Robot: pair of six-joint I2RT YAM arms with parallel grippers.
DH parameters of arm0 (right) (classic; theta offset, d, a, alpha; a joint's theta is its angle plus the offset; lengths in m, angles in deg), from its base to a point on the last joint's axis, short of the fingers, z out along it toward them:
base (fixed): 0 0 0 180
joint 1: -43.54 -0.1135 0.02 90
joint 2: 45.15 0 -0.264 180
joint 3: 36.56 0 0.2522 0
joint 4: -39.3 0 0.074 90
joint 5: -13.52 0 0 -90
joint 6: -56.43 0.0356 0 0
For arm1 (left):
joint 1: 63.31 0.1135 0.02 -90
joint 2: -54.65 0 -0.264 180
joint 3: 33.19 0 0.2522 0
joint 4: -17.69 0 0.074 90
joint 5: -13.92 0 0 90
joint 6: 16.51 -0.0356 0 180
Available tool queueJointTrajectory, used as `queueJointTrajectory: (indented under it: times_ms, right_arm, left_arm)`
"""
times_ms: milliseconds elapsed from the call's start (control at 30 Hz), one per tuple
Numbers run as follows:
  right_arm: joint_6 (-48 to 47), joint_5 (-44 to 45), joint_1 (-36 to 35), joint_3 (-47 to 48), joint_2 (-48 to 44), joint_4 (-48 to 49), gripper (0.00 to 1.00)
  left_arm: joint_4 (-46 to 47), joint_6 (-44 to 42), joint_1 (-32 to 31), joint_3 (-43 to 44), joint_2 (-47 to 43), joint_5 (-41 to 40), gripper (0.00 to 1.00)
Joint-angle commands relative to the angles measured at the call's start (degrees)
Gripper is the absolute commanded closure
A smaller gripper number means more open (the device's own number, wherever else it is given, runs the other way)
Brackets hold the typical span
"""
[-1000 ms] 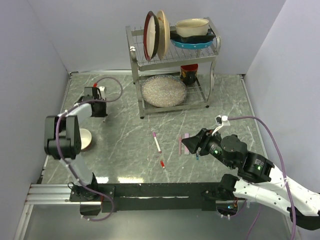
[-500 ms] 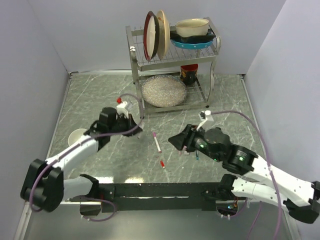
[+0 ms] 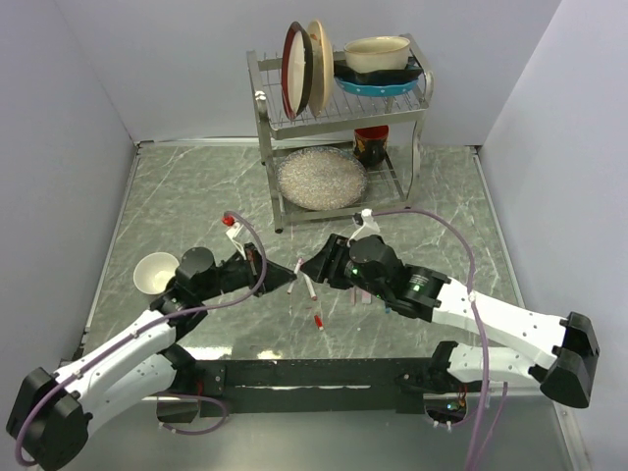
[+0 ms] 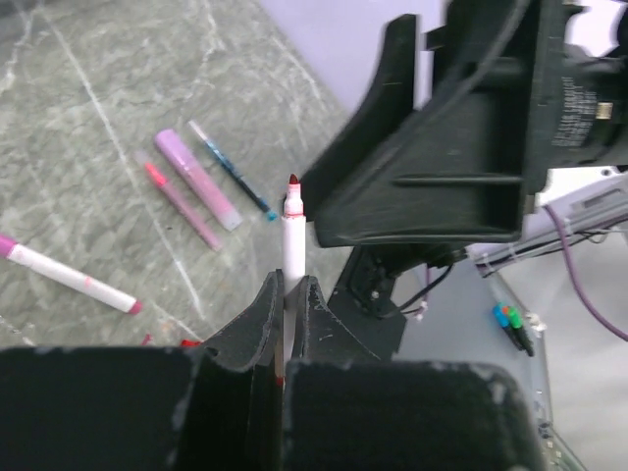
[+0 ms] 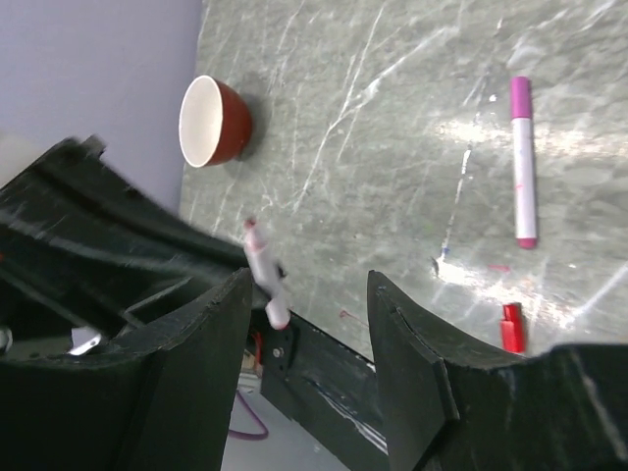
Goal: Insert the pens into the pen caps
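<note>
Left hand: the left hand is pressed together, pinching a white-barrelled pen with a red tip, whose tip sticks out past the fingers.
Right hand: the right hand has its fingers spread with nothing between them. It faces the left hand above the middle of the grey-green marbled counter.
Held pen: its red tip points toward the far edge, and the pen is near the right hand's opening; whether they touch cannot be told.
Below the hands: a white pen with a magenta cap lies flat, and a small red pen cap lies closer to the near edge.
Toward the right edge: a wide pale pink pen, a slim reddish-pink pen and a dark blue pen lie side by side.
Toward the left edge: a red bowl with a white inside.
Far edge: a metal dish rack holding plates.
</note>
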Motion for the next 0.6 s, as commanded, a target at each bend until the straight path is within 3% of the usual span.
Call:
queueJointTrajectory:
  times_ms: [0,233,433,533,567]
  right_arm:
    - [1.6,-0.6,0.3,2.3,1.0,6.8,0.43]
    - [1.4,-1.1,0.3,2.4,2.2,8.7,0.45]
    - [1.1,-2.1,0.3,2.9,4.0,9.3,0.56]
    - [0.3,-3.0,0.3,3.2,4.3,10.2,0.71]
    - [0.0,-3.3,0.3,3.1,4.2,10.8,0.83]
  left_arm:
    - [4.0,2.7,-0.2,-1.2,-1.9,2.2,0.99]
    - [4.6,3.8,-0.2,-1.5,-3.7,2.3,0.99]
    - [5.5,4.9,-0.2,-1.2,-3.8,3.1,0.99]
    - [5.6,4.9,-0.2,-1.2,-3.8,3.4,0.99]
    - [5.5,4.9,-0.2,-1.2,-3.6,3.6,0.99]
